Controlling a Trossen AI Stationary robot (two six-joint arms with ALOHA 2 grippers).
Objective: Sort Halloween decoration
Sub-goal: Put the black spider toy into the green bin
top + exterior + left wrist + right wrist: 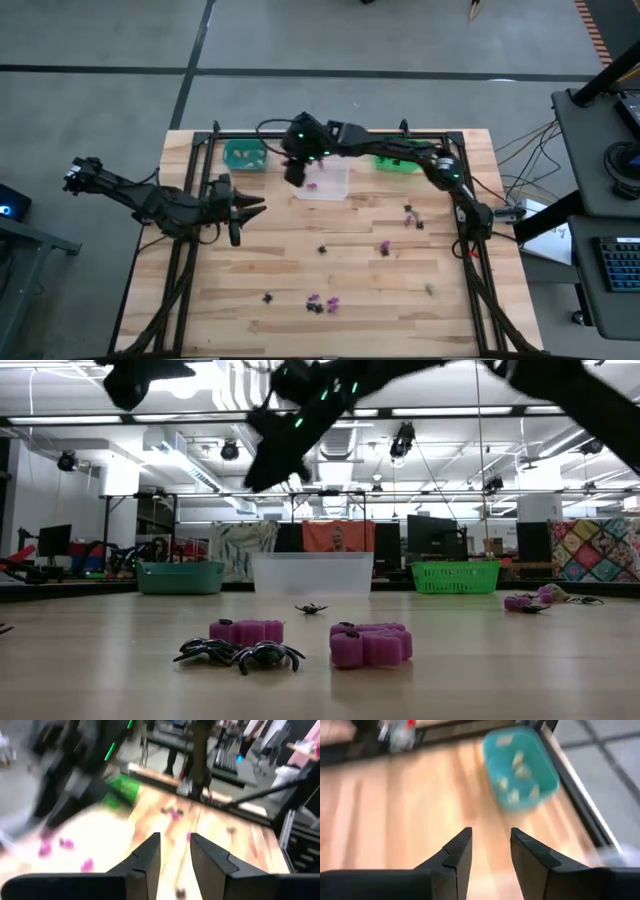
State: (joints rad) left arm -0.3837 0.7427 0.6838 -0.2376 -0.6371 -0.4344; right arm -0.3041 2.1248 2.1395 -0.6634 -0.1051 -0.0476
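Note:
The Halloween decoration lies scattered on the wooden table: purple pieces [370, 644] and black spiders [240, 653] near the front, and more further back [384, 248]. Pale pieces lie in the teal bin [520, 767]. A purple piece [312, 186] lies in the clear bin [325, 182]. My right gripper [491, 831] hangs open in the air at the clear bin's left side, facing the teal bin, with nothing between its fingers. My left gripper [174, 836] is open and empty over the table's left part [240, 212].
Three bins stand along the far edge: teal [245, 155], clear in the middle, green [398, 163]. A black frame [190, 250] runs along the table's left, right and far sides. The bare wood between the bins and the scattered pieces is free.

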